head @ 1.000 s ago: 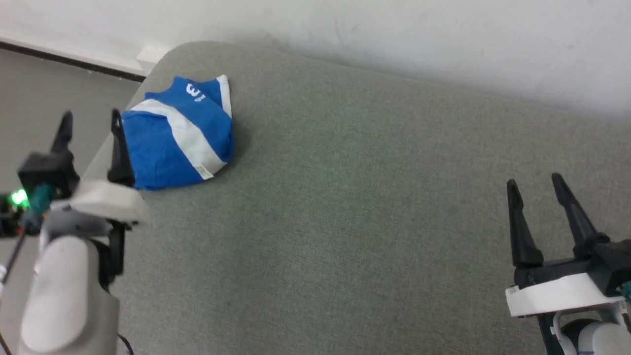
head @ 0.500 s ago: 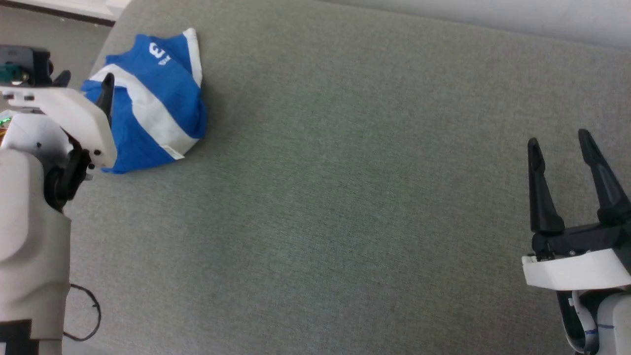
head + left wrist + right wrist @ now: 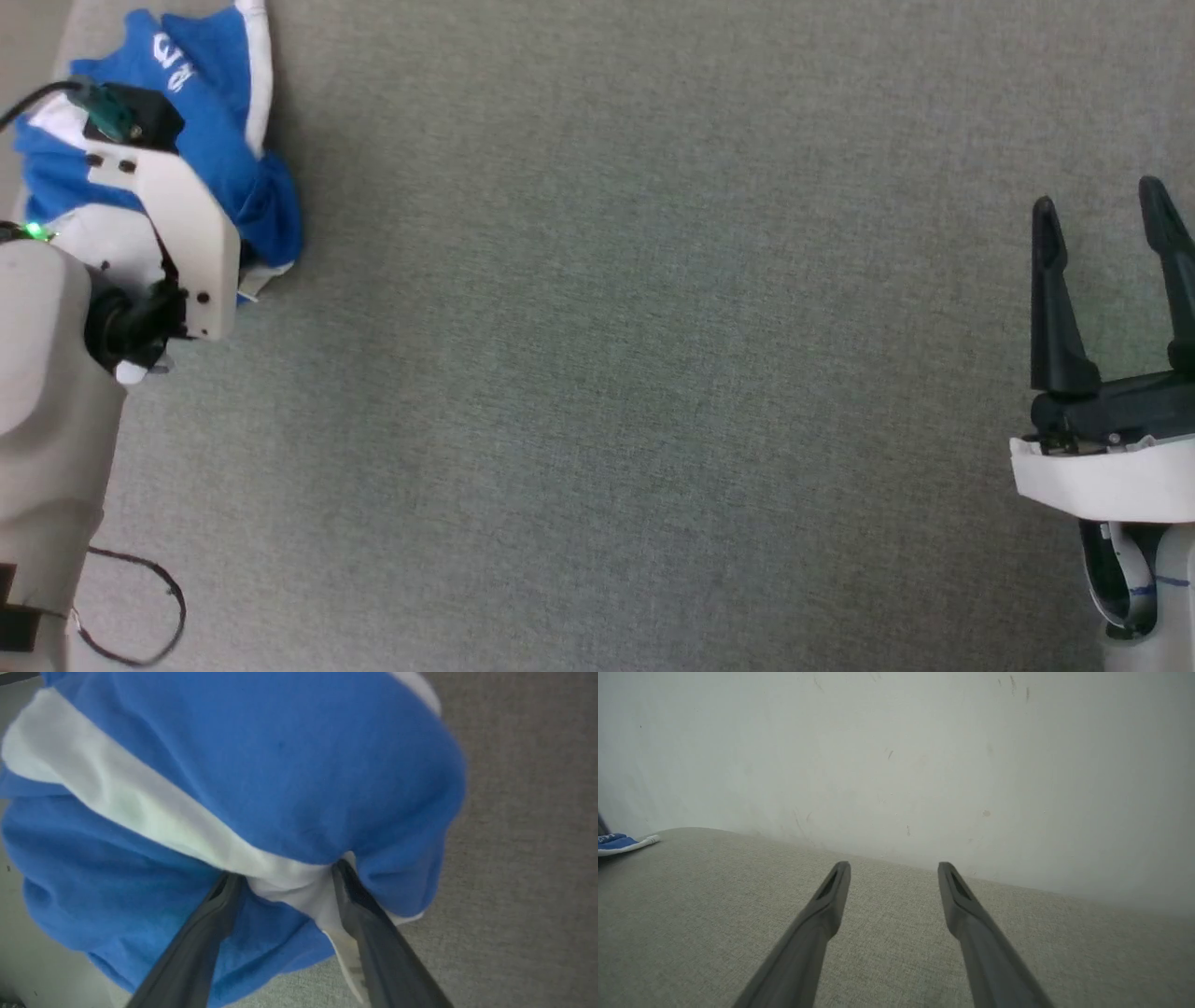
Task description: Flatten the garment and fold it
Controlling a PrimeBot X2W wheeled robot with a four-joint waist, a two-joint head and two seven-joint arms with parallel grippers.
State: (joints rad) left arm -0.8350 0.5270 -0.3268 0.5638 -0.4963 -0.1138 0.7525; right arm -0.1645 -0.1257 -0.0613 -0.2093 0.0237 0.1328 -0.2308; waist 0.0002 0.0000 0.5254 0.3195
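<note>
garment point(image 3: 219, 103) bunched at 10 o'clock, left hand point(image 3: 285, 871) wide, poking into it, right hand point(image 3: 1097, 193) wide at 3 o'clock

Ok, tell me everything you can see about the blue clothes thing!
The garment is soft bright blue fabric with a wide white stripe and a white number print. It lies crumpled in a rounded heap, not flat, near the left edge of the grey padded surface. The left hand is pushed into it, open, with a fold of cloth bunched between its two dark fingers.
</note>
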